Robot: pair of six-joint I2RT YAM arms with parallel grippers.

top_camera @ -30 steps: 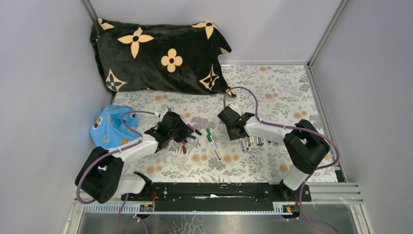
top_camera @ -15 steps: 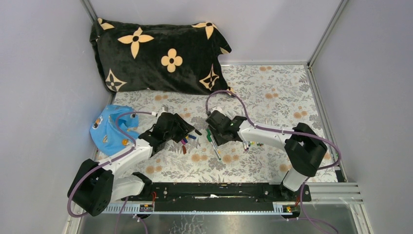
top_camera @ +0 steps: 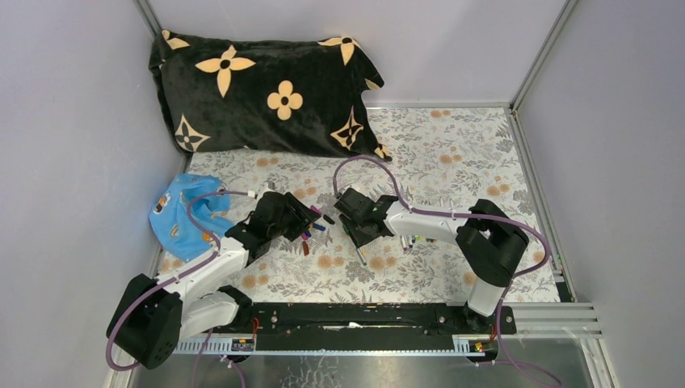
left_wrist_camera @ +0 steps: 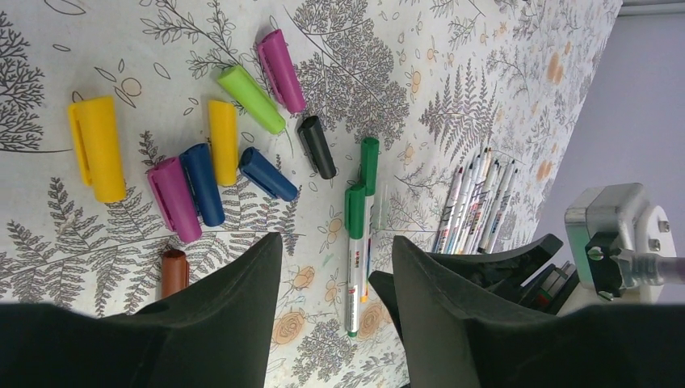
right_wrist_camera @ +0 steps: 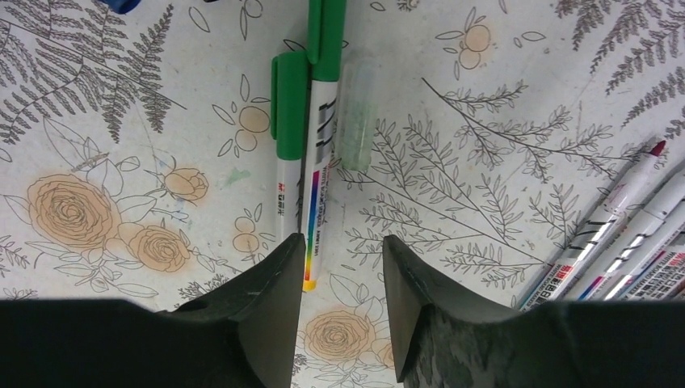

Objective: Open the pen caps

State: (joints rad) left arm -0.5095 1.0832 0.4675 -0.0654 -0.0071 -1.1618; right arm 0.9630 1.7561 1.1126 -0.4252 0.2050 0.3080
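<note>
Several loose pen caps [left_wrist_camera: 202,184] in yellow, magenta, blue, green, black and brown lie on the floral cloth, just ahead of my left gripper [left_wrist_camera: 338,241]. That gripper is open and holds nothing. Two pens with green caps [right_wrist_camera: 289,121] lie side by side, with a clear cap [right_wrist_camera: 355,113] beside them. My right gripper [right_wrist_camera: 341,239] hovers open over their lower ends, one barrel at the edge of its left finger [right_wrist_camera: 275,299]. From above, the left gripper [top_camera: 311,217] and the right gripper [top_camera: 355,230] sit close together. Uncapped pens [right_wrist_camera: 622,234] lie to the right.
A black pillow with tan flowers [top_camera: 266,89] fills the back left. A blue printed cloth [top_camera: 184,212] lies bunched at the left wall. The row of bare pens [top_camera: 416,238] sits under the right forearm. Grey walls close in the table on three sides.
My right gripper has swung left from the row of bare pens to above the two green-capped pens. The left arm has drawn slightly back and up, its gripper still by the caps.
</note>
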